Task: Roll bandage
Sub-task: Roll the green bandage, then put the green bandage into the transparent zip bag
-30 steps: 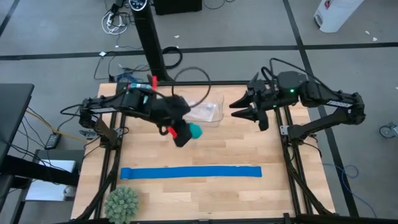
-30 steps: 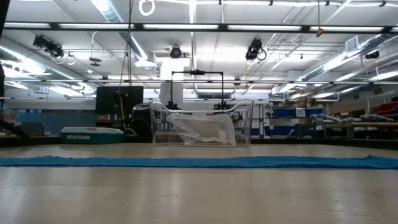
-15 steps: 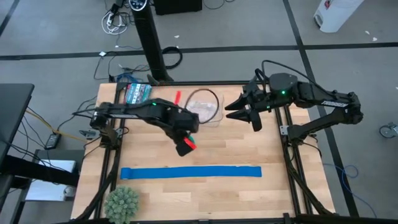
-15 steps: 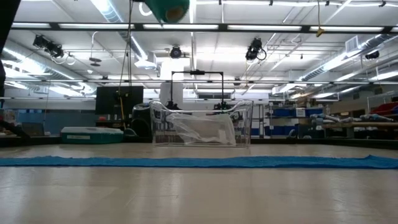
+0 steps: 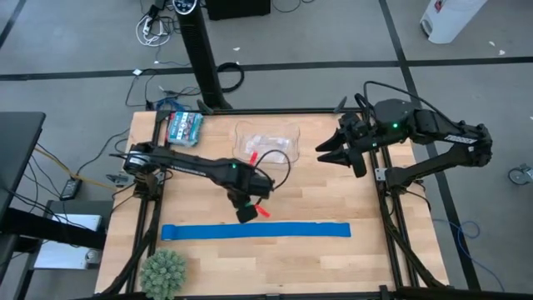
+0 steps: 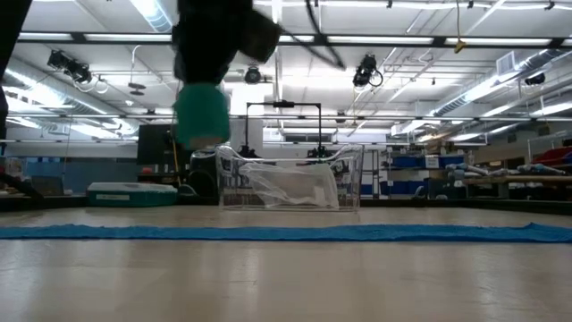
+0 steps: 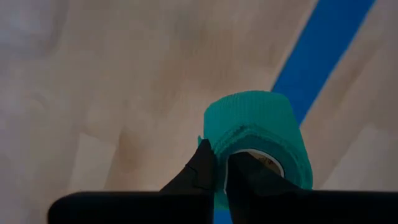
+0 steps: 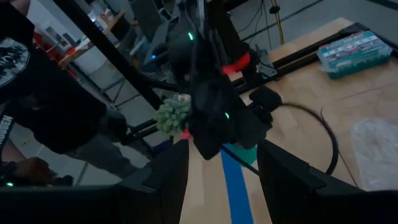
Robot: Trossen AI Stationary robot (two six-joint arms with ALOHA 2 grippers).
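The bandage point(image 7: 258, 134) is already a small teal roll, and the left hand point(image 7: 221, 171) is clamped on its wall, one finger inside the core and one outside. In the high view the left hand point(image 5: 247, 208) hangs over the middle of the counter point(image 5: 366, 250), just on the far side of the blue strip point(image 5: 254, 230), and the roll itself is hidden under the arm there. The low view shows the roll point(image 6: 200, 114) well clear of the counter surface, so the rolling looks done and the step in hand is carrying the roll to a resting place.

The right hand point(image 5: 340, 151) waits near the far right corner with its fingers spread and nothing between them.

The next move probably calls for lowering the roll onto bare wood beside the strip, or toward the clear bag point(image 5: 266, 143) at the far edge, then letting go without the roll tipping or unwinding
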